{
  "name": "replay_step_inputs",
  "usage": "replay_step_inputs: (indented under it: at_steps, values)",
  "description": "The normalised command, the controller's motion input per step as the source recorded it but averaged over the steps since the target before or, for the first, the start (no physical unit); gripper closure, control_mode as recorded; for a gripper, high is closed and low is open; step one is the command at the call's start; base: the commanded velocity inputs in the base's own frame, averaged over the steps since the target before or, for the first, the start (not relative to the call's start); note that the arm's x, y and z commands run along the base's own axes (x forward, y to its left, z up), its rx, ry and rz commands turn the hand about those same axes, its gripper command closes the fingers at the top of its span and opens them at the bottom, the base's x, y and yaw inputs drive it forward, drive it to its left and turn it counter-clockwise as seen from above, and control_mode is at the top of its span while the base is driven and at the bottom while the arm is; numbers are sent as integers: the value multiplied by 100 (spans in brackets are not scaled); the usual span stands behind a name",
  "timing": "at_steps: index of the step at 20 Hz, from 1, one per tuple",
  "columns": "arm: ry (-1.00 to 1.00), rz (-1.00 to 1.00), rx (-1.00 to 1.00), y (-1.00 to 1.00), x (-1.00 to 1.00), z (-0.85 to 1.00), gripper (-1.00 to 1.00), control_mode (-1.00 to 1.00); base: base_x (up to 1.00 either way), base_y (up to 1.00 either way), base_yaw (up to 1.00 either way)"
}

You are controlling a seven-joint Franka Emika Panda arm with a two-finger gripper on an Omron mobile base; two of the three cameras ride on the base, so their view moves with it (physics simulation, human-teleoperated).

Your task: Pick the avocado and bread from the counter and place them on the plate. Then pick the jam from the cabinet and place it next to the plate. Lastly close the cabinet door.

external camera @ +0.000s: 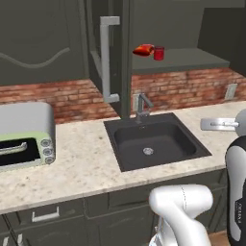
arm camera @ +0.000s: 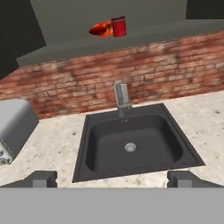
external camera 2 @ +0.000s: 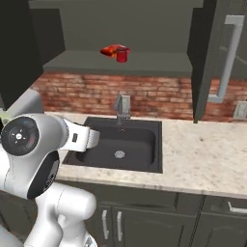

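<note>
The jam is a small red jar standing on the shelf of the open cabinet. The cabinet door stands swung out, its light-grey bar handle facing the room. My gripper is open, with nothing between its widely spread fingertips. It looks over the counter toward the sink, well below and in front of the jam. The avocado, bread and plate are out of view.
An orange-red thing lies on the shelf touching the jam. A dark sink with a faucet sits in the counter. A toaster oven stands at the left. A brick wall runs behind.
</note>
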Motion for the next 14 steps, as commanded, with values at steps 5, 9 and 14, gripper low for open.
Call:
replay_step_inputs:
  at_steps: [5, 9, 14]
  values:
    - [0, 0, 0, 0, 0, 0, -100, 100, 72, 1, 0]
    - [0, 0, 0, 0, 0, 0, -100, 100, 66, 0, 9]
    - [0, 0, 0, 0, 0, 0, -100, 100, 60, -4, 19]
